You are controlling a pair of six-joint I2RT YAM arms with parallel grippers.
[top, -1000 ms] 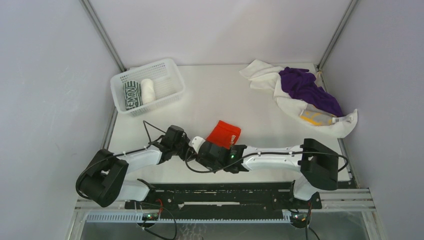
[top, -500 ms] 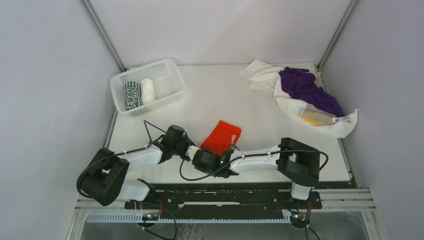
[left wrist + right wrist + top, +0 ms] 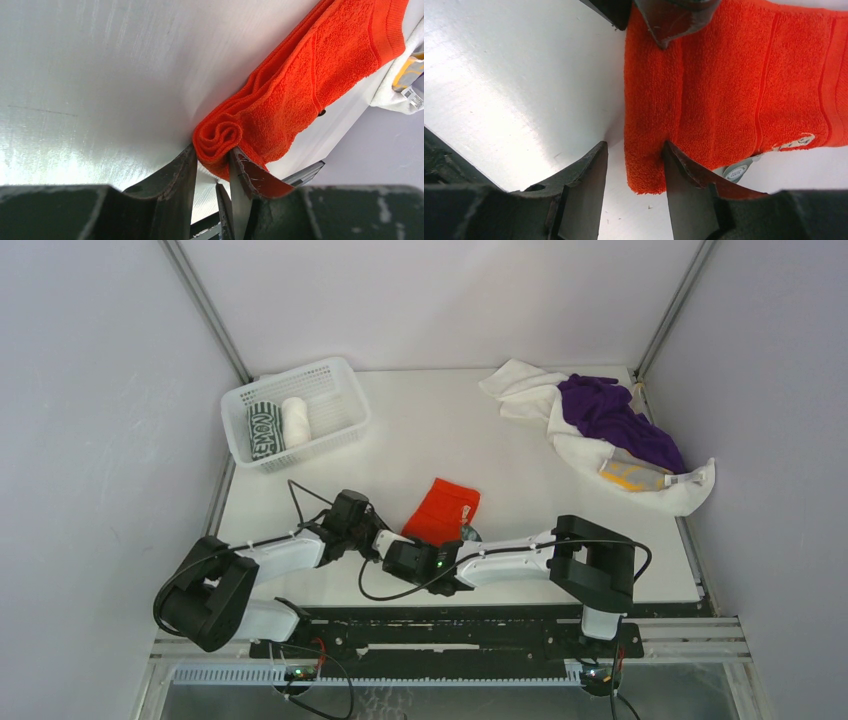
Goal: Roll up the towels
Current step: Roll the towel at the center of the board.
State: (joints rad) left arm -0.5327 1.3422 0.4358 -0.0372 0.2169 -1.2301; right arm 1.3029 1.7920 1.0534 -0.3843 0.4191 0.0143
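Observation:
An orange-red towel (image 3: 443,508) lies near the table's front middle, its near end wound into a small roll (image 3: 218,138). My left gripper (image 3: 212,156) is shut on one end of that roll, low on the table, and it shows in the top view (image 3: 390,538). My right gripper (image 3: 634,152) is open around the other end of the roll (image 3: 644,165): its right finger presses the cloth and its left finger stands apart. It sits in the top view (image 3: 412,552) beside the left gripper. The left gripper's fingertips (image 3: 674,22) show at the top of the right wrist view.
A white mesh basket (image 3: 330,375) at the back left holds a rolled green-and-white towel (image 3: 264,429) and a rolled white towel (image 3: 296,421). At the back right lies a heap: white towel (image 3: 520,385), purple towel (image 3: 612,415), yellow-and-grey towel (image 3: 630,476).
My right wrist has turned a little and come down, staying beside the left gripper at the towel's near end. The towel has barely shifted. The left arm has barely moved.

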